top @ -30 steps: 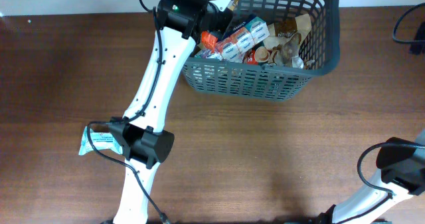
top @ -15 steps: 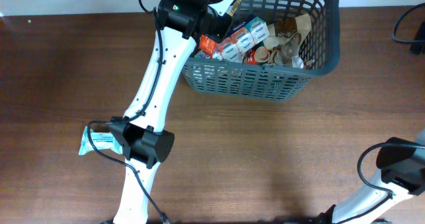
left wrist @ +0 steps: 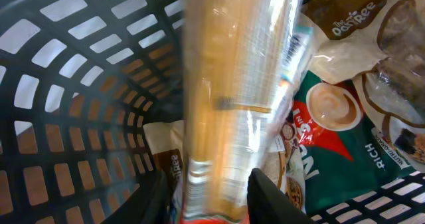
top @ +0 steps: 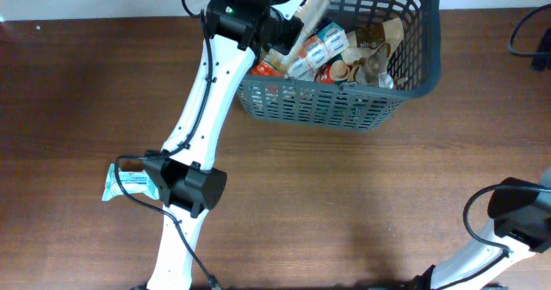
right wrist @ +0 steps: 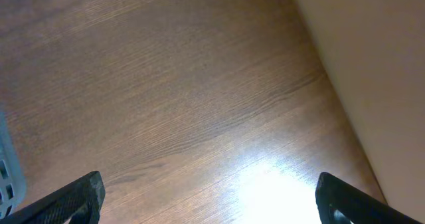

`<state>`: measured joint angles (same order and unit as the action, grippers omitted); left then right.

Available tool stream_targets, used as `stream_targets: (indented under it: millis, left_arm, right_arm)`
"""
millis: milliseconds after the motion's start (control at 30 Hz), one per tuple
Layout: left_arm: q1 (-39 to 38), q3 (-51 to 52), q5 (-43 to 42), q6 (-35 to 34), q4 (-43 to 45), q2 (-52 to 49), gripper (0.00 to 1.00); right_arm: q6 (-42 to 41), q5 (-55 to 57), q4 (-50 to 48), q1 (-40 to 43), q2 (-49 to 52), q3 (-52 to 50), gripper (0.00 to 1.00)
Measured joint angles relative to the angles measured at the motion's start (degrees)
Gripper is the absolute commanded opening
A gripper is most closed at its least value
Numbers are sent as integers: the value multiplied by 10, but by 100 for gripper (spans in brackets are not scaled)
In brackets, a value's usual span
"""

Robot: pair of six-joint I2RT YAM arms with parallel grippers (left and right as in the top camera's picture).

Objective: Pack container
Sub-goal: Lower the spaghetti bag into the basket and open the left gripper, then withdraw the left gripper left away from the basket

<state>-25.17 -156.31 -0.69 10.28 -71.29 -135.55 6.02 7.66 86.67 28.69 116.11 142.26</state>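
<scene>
The container point(top: 327, 109), a dark grey slotted basket, stands at the far edge of the wooden table point(top: 362, 195), a little right of centre in the overhead view, and it already holds a heap of snack packets. The left arm reaches up from the near side and over the basket's left rim, with the left gripper point(left wrist: 209, 177) hanging just inside that corner. Between its 2 fingers point(left wrist: 265, 194) runs a long clear packet point(left wrist: 239, 84) of pale brown biscuits, blurred in the wrist view; overhead it points up and to the right with an orange end near the top of the picture. The fingers stand slightly apart on either side of the packet, but whether they pinch it or merely flank it cannot be told. Beneath it lie a green sachet point(left wrist: 325, 131) printed with a cup of coffee and a brown-and-cream pouch point(left wrist: 352, 18). A white-and-teal packet point(top: 120, 182) lies on the table at the left, partly under the left arm's elbow, well apart from the basket. The right gripper point(right wrist: 207, 184) has its fingers spread wide over bare wood, holding nothing, beyond the right edge of the overhead view, towards the far side.
</scene>
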Motion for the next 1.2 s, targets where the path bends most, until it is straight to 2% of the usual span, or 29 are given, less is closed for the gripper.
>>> stream_targets:
  millis: [200,367,500,567,633,733,933,1200]
  left_arm:
    - [0,0,0,0,0,0,33]
    - [0,0,2,0,9,0,38]
    - [0,-6,48,0,37,0,40]
    - [1,-19,82,0,47,0,45]
    - [4,-44,115,1,57,0,58]
    - [15,-98,150,-2,61,0,59]
    - [62,-214,214,-9,15,5,59]
    - [146,-226,294,-49,-76,71,62]
  right_arm:
    - [0,0,0,0,0,0,99]
    - [0,0,0,0,0,0,99]
    - [0,0,0,0,0,0,99]
    - [0,0,0,0,0,0,99]
    - [0,0,0,0,0,0,99]
    - [0,0,0,0,0,0,99]
    - [0,0,0,0,0,0,99]
    - [0,0,0,0,0,0,99]
